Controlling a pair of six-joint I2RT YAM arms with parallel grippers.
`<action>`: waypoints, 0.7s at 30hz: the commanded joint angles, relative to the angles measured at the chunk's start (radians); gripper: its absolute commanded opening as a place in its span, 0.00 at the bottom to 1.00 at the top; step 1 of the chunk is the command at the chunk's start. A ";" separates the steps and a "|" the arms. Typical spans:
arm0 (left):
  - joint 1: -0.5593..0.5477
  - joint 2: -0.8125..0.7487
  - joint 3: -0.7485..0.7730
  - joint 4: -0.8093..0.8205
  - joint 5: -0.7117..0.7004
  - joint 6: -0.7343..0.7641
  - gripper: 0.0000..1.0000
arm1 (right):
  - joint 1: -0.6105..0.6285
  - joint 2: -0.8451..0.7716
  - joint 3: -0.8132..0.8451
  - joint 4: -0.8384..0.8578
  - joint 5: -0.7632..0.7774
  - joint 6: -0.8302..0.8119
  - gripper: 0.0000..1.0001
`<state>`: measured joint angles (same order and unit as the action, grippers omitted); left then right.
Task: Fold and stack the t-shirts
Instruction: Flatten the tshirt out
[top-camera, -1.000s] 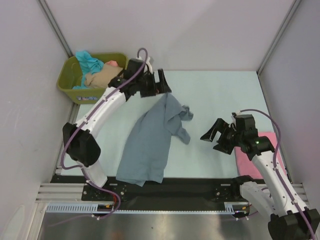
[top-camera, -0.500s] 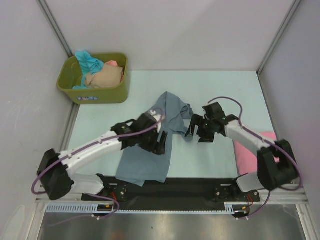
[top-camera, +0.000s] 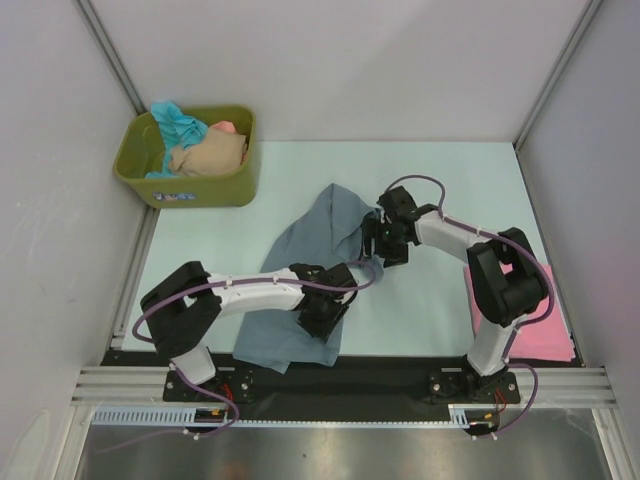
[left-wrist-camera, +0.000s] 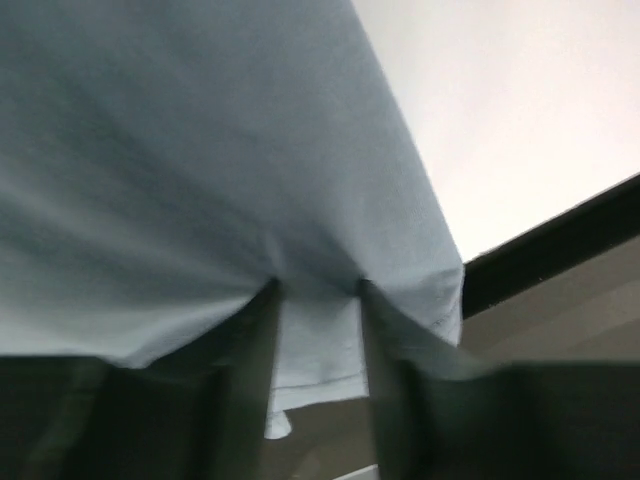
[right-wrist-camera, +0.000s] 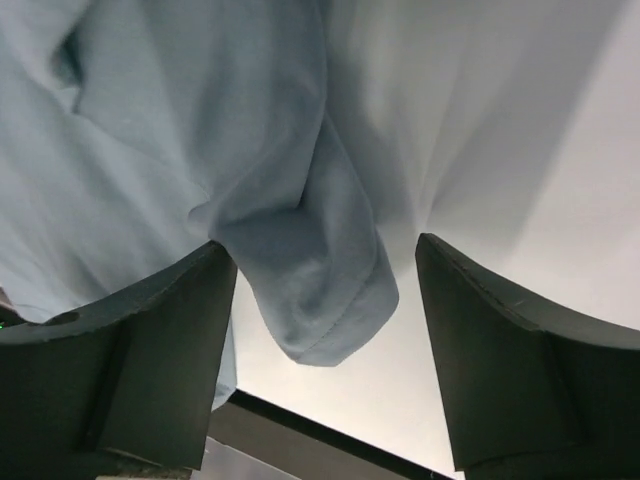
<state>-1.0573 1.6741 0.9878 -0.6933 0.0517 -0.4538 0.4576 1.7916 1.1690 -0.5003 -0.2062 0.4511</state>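
Since the grey-blue t-shirt (top-camera: 300, 250), crumpled on the table (top-camera: 450, 170), is judged light and limp, its edge (left-wrist-camera: 312, 370) is straddled by the left end effector (left-wrist-camera: 317, 290), grip undetermined, and its sleeve (right-wrist-camera: 320, 300) by the wide-open right end effector (right-wrist-camera: 322, 250).

Your left gripper (top-camera: 325, 316) swung from beyond the grey-blue shirt (top-camera: 300, 265) to its near hem (left-wrist-camera: 318, 372), jaws narrowed astride the edge. Your right gripper (top-camera: 378, 246) crossed over to that shirt's sleeve (right-wrist-camera: 320, 290), jaws slightly narrower, straddling it.
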 joint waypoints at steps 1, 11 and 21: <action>-0.026 -0.005 0.023 0.043 0.036 -0.026 0.37 | 0.006 0.032 0.028 -0.006 0.019 0.010 0.74; -0.027 -0.258 0.061 -0.052 -0.141 -0.068 0.00 | -0.014 -0.110 -0.046 0.013 0.086 0.038 0.00; -0.110 -0.217 0.052 -0.014 -0.113 -0.080 0.00 | -0.065 -0.395 -0.108 -0.081 0.071 0.090 0.00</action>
<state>-1.1301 1.4185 1.0103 -0.7177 -0.0486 -0.5232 0.4103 1.4853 1.0740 -0.5266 -0.1387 0.5087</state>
